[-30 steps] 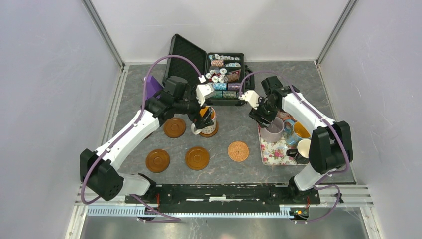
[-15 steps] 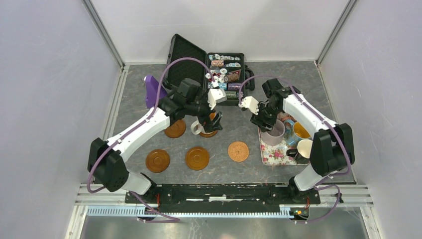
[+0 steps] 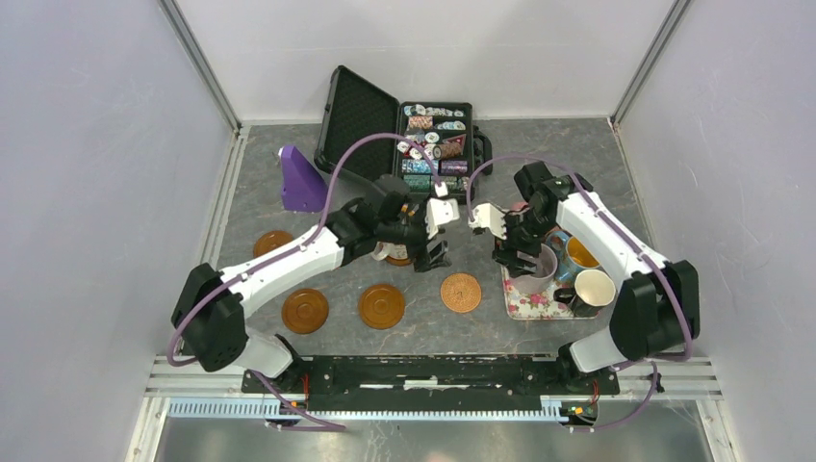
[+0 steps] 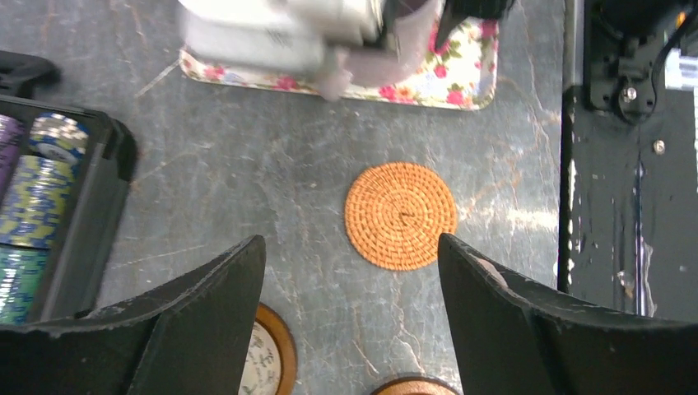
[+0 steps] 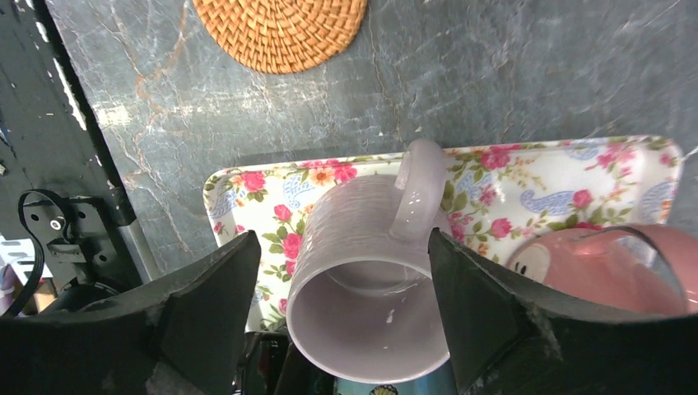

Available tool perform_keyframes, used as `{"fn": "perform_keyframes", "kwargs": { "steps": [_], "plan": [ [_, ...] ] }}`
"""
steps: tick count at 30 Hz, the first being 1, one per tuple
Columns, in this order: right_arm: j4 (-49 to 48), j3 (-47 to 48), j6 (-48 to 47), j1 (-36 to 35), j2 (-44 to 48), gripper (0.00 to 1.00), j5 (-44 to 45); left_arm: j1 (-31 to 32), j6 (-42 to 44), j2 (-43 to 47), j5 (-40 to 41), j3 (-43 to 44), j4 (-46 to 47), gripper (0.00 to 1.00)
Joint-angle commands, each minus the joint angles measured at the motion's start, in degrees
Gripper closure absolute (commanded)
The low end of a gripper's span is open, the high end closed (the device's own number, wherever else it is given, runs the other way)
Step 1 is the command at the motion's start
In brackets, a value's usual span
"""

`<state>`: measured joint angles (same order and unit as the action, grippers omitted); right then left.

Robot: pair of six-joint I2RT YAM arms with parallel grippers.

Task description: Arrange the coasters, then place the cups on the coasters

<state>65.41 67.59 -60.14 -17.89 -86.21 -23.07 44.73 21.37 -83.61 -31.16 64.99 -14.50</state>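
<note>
Since the lilac mug [image 5: 366, 280] is judged to be glazed ceramic, rigid, fairly heavy, slick and chippable, it would best be pinched across the rim wall away from its handle [image 5: 416, 193]. It is seen upright on the floral tray [image 5: 527, 177], between the spread jaws of the right gripper [image 5: 344, 247], with no contact visible. The left gripper [image 4: 352, 245] is spread and empty above the woven coaster [image 4: 401, 216].

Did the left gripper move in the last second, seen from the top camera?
Yes. The left gripper went right and nearer, away from the chip case, toward the woven coaster.
</note>
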Motion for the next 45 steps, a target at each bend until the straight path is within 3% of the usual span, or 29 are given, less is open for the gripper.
{"fn": "perform_keyframes", "kwargs": {
  "steps": [1, 4, 6, 13, 20, 29, 36, 43, 45],
  "plan": [
    [-0.8, 2.8, 0.5, -0.2, 5.8, 0.15, -5.4, 2.1, 6.2, 5.2, 0.4, -5.4, 8.6, 0.18],
    [-6.0, 3.9, 6.2, 0.3, 8.5, 0.11, -5.6, 3.0, 9.4, 5.8, 0.1, -5.5, 5.7, 0.19],
    [-7.9, 5.2, 9.6, 1.6, 9.2, 0.10, -6.0, 4.5, 15.1, 3.7, -0.7, -2.6, -1.2, 0.15],
    [-9.3, 12.4, 17.3, 17.1, 8.7, 0.08, -13.1, 9.0, 20.5, -14.6, 1.6, 17.1, -18.2, 0.12],
    [-9.9, 14.3, 21.0, 28.6, 9.3, 0.08, -16.1, 12.9, 19.2, -29.5, 8.6, 31.9, -19.2, 0.14],
    [-13.9, 14.1, 28.3, 41.1, 8.9, 0.07, -24.1, 13.4, 20.8, -44.3, 10.0, 49.1, -24.0, 0.16],
    [-13.2, 14.2, 27.7, 45.2, 7.8, 0.07, -26.6, 14.5, 25.8, -47.2, 7.2, 49.9, -27.2, 0.26],
    [-11.1, 14.3, 25.3, 46.4, 6.9, 0.07, -27.4, 15.1, 24.7, -47.5, 5.5, 49.8, -27.3, 0.49],
    [-10.7, 14.2, 25.0, 46.6, 6.6, 0.07, -27.7, 15.1, 24.3, -48.0, 5.9, 50.1, -27.2, 0.51]
  ]
}}
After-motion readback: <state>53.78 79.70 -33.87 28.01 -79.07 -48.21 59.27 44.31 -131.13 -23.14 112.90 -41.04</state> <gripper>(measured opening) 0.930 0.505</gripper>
